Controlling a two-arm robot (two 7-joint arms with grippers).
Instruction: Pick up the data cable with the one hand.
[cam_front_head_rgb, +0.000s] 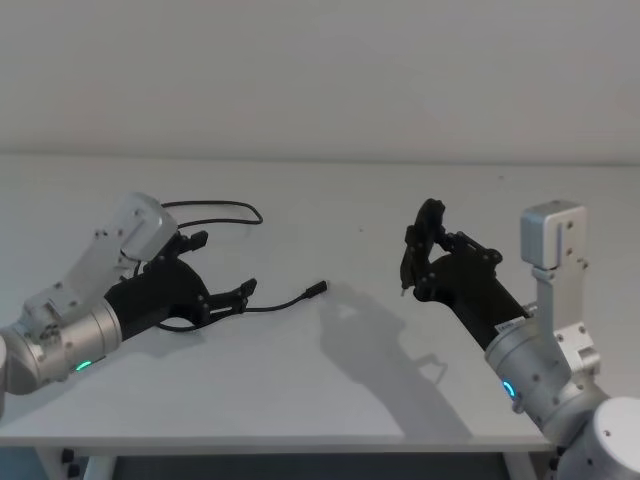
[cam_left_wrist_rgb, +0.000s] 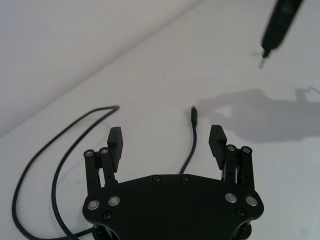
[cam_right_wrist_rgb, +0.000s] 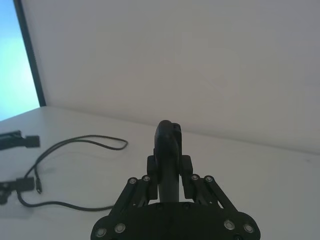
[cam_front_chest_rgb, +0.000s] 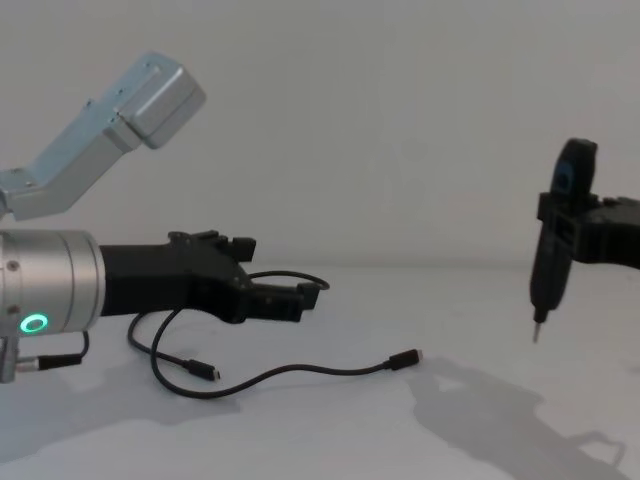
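- Wrist of the left arm (cam_front_head_rgb: 60, 345), a silver cylinder with a green ring light, comes in from the left edge of the head view and lies low and almost level over the table (cam_front_head_rgb: 330, 400).
- At its end, the left gripper (cam_front_head_rgb: 222, 264) is blocky and black and points toward the middle of the table. Its two short fingers (cam_left_wrist_rgb: 116, 142) are spread wide and nothing is between the pads.
- In the chest view this gripper (cam_front_chest_rgb: 280, 270) hangs a little above the table surface and the cord lies lower than it.
- The data cable (cam_front_head_rgb: 285, 302) lies flat on the table at the left side. It makes one long loop behind the left gripper, passes under the gripper, and runs out to the right.
- In the left wrist view the cable (cam_left_wrist_rgb: 191, 145) lies on the table between the two open fingers, closer to one finger than to the other. I cannot tell whether a finger touches it.
- One plug (cam_front_chest_rgb: 405, 358) is at the free end, to the right of the left gripper. The other plug (cam_front_chest_rgb: 210, 374) lies near the front, below the gripper.
- The right gripper (cam_right_wrist_rgb: 169, 167) is well apart from the cable, at the right side and raised above the table. Its fingers are closed around a slim black tool (cam_front_chest_rgb: 553, 255).
- The tool stands nearly upright, its thin metal pin pointing down and clear of the table.
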